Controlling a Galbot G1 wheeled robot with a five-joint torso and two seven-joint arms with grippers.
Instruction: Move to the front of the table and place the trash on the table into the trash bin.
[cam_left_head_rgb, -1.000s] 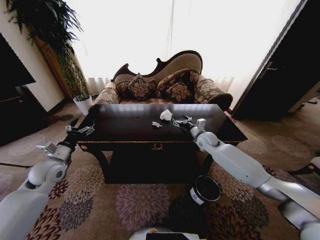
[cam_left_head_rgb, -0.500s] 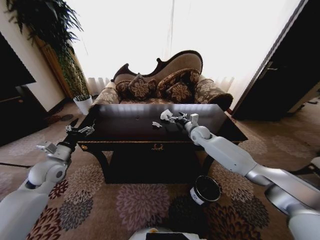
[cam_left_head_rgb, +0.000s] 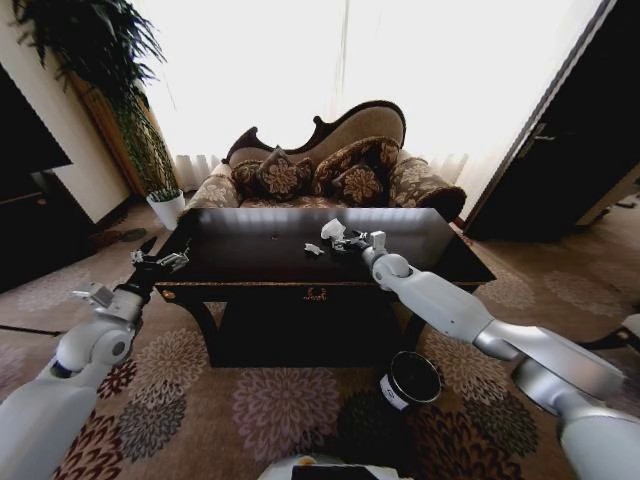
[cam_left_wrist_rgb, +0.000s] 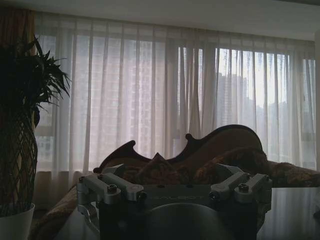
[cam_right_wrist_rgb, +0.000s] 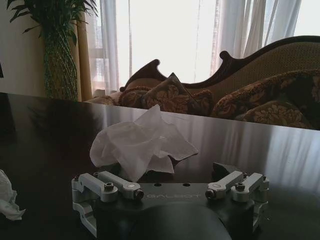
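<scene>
Plant: a tall leafy plant is standing at the far left in a white plant pot, beside the curtained window.
Left gripper: the left gripper is hovering just off the left end of the table, its fingers standing apart with nothing between them; in the left wrist view the left gripper is facing the sofa and curtains.
Table: the glossy black-topped table is sitting directly ahead, with a small gold emblem on its front rail.
Small scrap: a tiny white scrap is lying on the tabletop, near the tissue wad and to its left; the right wrist view is showing another crumpled white bit at its edge.
Tissue wad: the white tissue wad is resting on the tabletop near the middle, toward the sofa side; in the right wrist view the tissue wad is sitting just in front of the gripper.
Right gripper: the right gripper is reaching over the table right beside the wad, jaws spread, not gripping anything; the right gripper is showing both finger bases wide apart.
Sofa: a patterned brown sofa with cushions is standing behind the table.
Trash bin: the small black trash bin is standing on the floral carpet below the table's right front, under the right arm.
</scene>
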